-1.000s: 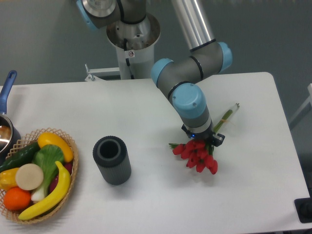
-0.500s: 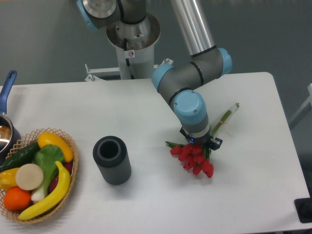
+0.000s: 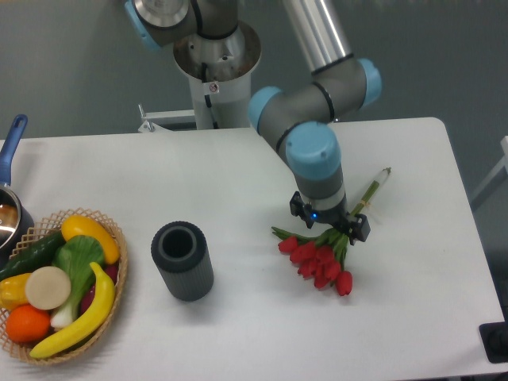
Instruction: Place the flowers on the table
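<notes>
Flowers (image 3: 317, 258) now flat on the table (image 3: 413, 278), right of centre; earlier they lay there too. Red heads point near-left, pale stems far-right. Gripper (image 3: 332, 225) has risen, directly above the leaves; finger gap indiscernible. Dark cylinder (image 3: 182, 260) well left.

UR5e arm (image 3: 305, 119): grey rounded joint housings, light blue end caps | upper link: polished silver tube, upper centre of frame | base (image 3: 216, 55): pale round column, small red-and-white sticker, upper left | gripper (image 3: 330, 223): black block, tiny blue light on its face
</notes>
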Motion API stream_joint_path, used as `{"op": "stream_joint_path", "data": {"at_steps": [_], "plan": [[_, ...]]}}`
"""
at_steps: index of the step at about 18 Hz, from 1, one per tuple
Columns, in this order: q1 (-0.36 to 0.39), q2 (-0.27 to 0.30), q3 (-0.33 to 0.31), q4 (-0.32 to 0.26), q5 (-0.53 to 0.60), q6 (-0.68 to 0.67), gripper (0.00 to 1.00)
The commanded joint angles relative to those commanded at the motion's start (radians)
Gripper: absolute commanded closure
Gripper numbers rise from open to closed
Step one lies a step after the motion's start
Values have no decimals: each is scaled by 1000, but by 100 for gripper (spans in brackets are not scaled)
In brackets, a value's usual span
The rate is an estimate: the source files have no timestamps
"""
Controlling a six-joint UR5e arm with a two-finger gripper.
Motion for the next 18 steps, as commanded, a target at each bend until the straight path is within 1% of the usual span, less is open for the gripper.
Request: {"op": "stream_joint_path", "data": {"at_steps": [3, 5, 6, 8, 11, 13, 15, 18], "plan": [[35, 63, -2, -8, -87, 0, 0], [64, 115, -2, -18, -98, 0, 0], [74, 140, 3, -37, -101, 9, 0], [107, 189, 17, -101, -106, 107, 0], [182, 256, 18, -211, -141, 280, 0], [230, 290, 15, -257, -157, 384, 0], [284, 319, 8, -293, -195, 483, 0], [354, 353, -2, -333, -250, 569, 0]]}}
